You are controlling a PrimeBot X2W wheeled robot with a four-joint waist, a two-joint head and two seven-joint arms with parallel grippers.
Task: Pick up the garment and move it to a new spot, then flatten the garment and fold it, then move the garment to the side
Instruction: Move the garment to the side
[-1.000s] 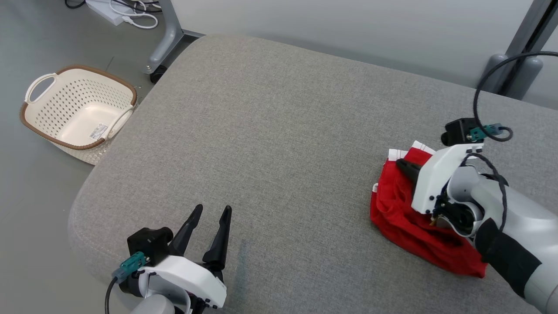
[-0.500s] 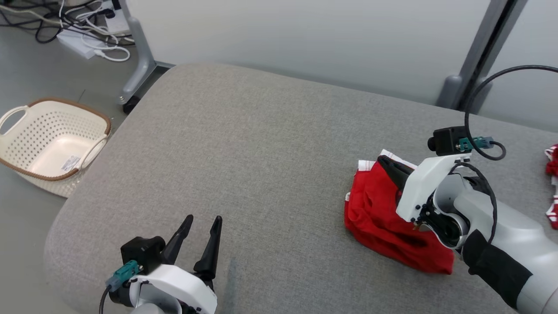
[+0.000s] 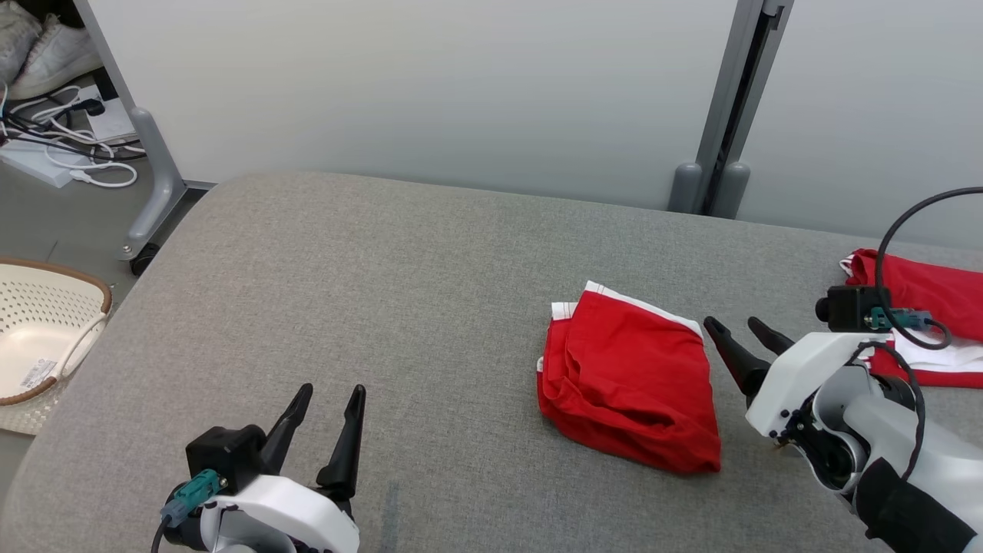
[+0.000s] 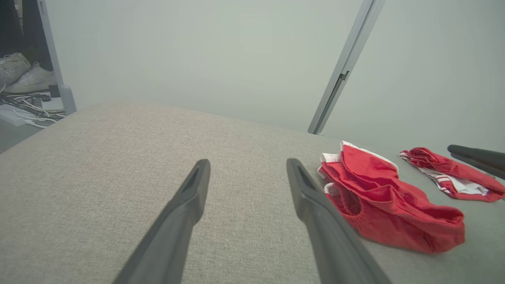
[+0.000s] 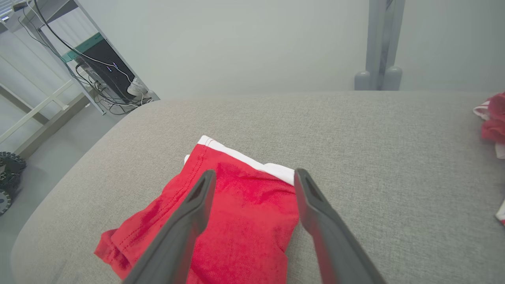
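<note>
Off the left edge, on the floor: cream perforated basket (image 3: 46, 296) with a brown rim. Farther back, a tangle of cables (image 3: 77, 161) and pale shoes (image 3: 34, 46). Grey padded surface (image 3: 384, 292) runs across the rest of the scene.

Near left corner: left gripper (image 3: 332, 389), fingers spread wide with nothing between them, pointing to the far side. Bare grey fabric under and ahead of it.

Right of centre: red garment (image 3: 630, 376), folded into a rough rectangle and lying on the padded surface. White trim shows along its far edge. The near edge is thicker, with its layers bunched. It lies well apart from the left gripper.

Just right of the garment: right gripper (image 3: 733, 324), jaws wide apart, holding nothing. Its fingertips sit beside the garment's far right corner; cannot tell whether they graze the cloth. In the right wrist view, one finger lies over the red cloth and the other over its right edge.

Far right: second red garment (image 3: 933, 288), white-striped and crumpled, partly hidden by the right wrist. Grey post (image 3: 729, 100) stands at the wall behind.
</note>
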